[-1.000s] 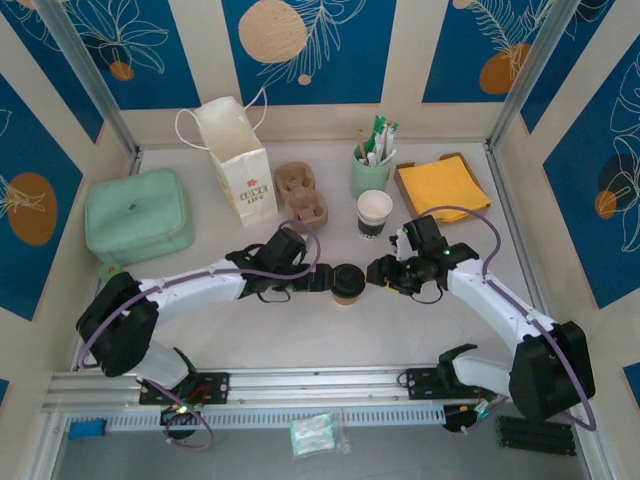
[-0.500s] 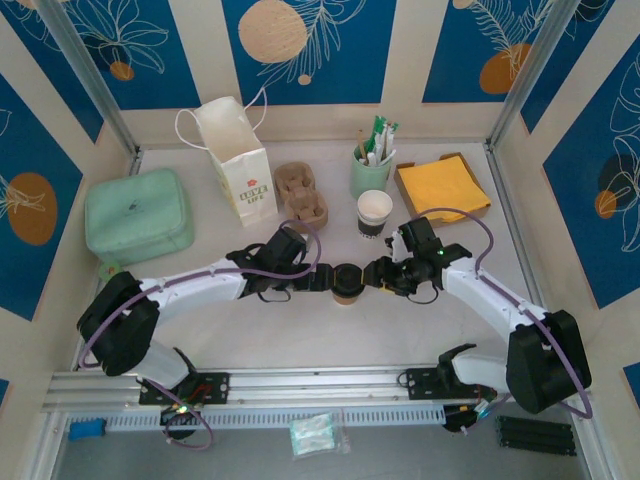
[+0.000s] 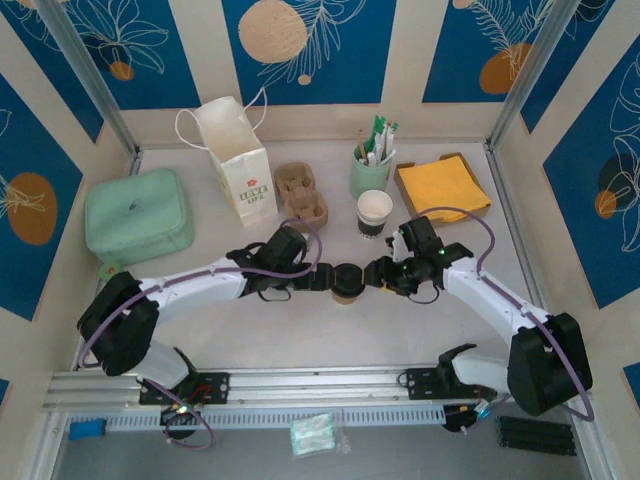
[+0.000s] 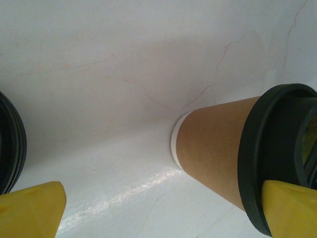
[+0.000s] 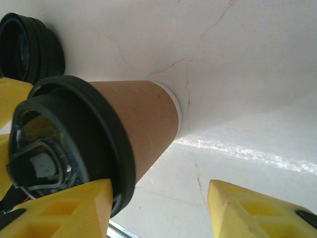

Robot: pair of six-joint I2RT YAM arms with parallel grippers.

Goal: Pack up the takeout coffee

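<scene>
The takeout coffee (image 3: 374,213), a white paper cup with a black lower band, stands upright and lidless behind my right gripper. At the table's middle stands a brown paper cup with a black lid (image 3: 347,285), with both grippers at it. My left gripper (image 3: 333,277) is open on its left side. In the left wrist view the brown cup (image 4: 218,144) lies beside the right fingertip (image 4: 290,208). My right gripper (image 3: 373,272) is open on the cup's right side. In the right wrist view the cup's lid (image 5: 74,139) rests against the left fingertip (image 5: 64,210), and bare table shows between the jaws.
A white paper bag (image 3: 240,160) stands at the back, with a cardboard cup carrier (image 3: 302,192) beside it. A mint-green cup of stirrers (image 3: 370,172) and a tray of yellow napkins (image 3: 441,187) sit back right. A mint-green box (image 3: 137,215) lies left. A black ribbed round thing (image 5: 29,47) sits near the cup.
My right gripper has shifted slightly left, closer to the brown cup. The left arm and the cup have barely moved.
</scene>
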